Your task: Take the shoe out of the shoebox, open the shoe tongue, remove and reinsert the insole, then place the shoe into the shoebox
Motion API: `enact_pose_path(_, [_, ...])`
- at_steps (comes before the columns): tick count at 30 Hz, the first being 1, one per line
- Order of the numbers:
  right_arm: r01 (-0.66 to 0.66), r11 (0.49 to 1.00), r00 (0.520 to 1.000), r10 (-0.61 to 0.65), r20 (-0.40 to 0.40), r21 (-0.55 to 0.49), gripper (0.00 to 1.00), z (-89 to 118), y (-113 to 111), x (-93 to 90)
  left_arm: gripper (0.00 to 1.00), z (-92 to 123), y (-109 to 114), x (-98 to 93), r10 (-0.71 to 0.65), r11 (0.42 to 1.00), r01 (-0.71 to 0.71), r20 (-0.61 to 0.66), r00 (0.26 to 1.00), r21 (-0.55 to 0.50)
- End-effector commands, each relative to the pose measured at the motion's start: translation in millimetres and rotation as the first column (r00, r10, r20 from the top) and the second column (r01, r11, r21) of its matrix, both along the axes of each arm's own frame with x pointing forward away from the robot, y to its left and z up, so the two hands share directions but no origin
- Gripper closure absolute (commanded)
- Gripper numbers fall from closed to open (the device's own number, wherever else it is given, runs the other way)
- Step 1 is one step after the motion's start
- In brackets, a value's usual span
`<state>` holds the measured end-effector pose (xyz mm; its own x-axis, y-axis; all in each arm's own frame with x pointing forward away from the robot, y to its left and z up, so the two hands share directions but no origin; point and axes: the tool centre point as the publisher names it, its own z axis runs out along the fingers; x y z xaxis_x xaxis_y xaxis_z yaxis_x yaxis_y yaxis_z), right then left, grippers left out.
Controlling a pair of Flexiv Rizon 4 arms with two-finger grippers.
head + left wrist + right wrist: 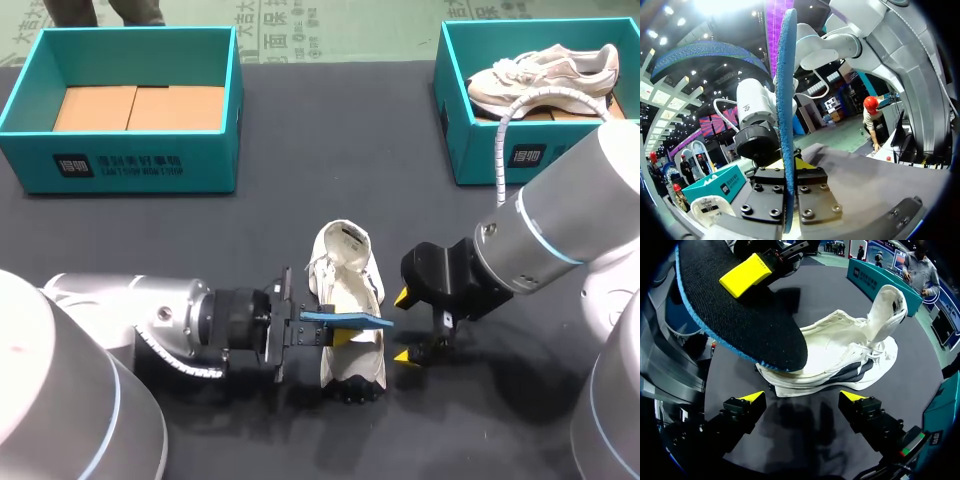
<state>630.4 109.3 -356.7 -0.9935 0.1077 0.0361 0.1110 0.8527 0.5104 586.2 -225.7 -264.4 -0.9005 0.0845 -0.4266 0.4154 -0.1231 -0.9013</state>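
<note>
Head view: I'm holding the blue insole [352, 320] in the left jaws, clamped by its near end. It's hanging level across the white sneaker [348, 268], above the mouth. My read is that's staging for reinsertion, though it could equally be just out. The sneaker is lying on the dark worktop [200, 240] between my arms, tongue folded toward the toe so the opening is staying clear. The right jaws are standing wide just beside the sneaker, gripping nothing, probably placed to steady it. The left shoebox [232, 120] is sitting empty. The right shoebox [450, 110] is holding a second sneaker [540, 72].

Left wrist view: the insole [786, 90] is showing edge-on, pinched between both finger plates from two sides. The right arm [756, 107] is waiting just beyond it.

Right wrist view: my two yellow tips [753, 396] are standing wide apart, with bare worktop [805, 440] between them. The sneaker [850, 352] is lying just ahead, untouched. The insole's dark face [740, 320] is hovering over the heel end, the other arm's yellow pad [746, 274] pressing on it.
</note>
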Motion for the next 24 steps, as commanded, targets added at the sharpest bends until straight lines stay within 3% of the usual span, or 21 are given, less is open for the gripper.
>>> enact_pose_path(1, [0.001, 1.000, 1.000, -0.001, 0.002, 0.001, 0.00, -0.4, -0.4, -1.5, 1.00, -1.4, -7.0, -0.8, 0.012, 1.000, -0.012, -0.004, 1.000, -0.001])
enact_pose_path(24, [0.001, 1.000, 1.000, -0.001, 0.002, 0.001, 0.00, -0.4, -0.4, -1.5, 1.00, -7.9, -5.6, 7.0, 0.072, 0.997, -0.071, -0.013, 0.997, 0.030])
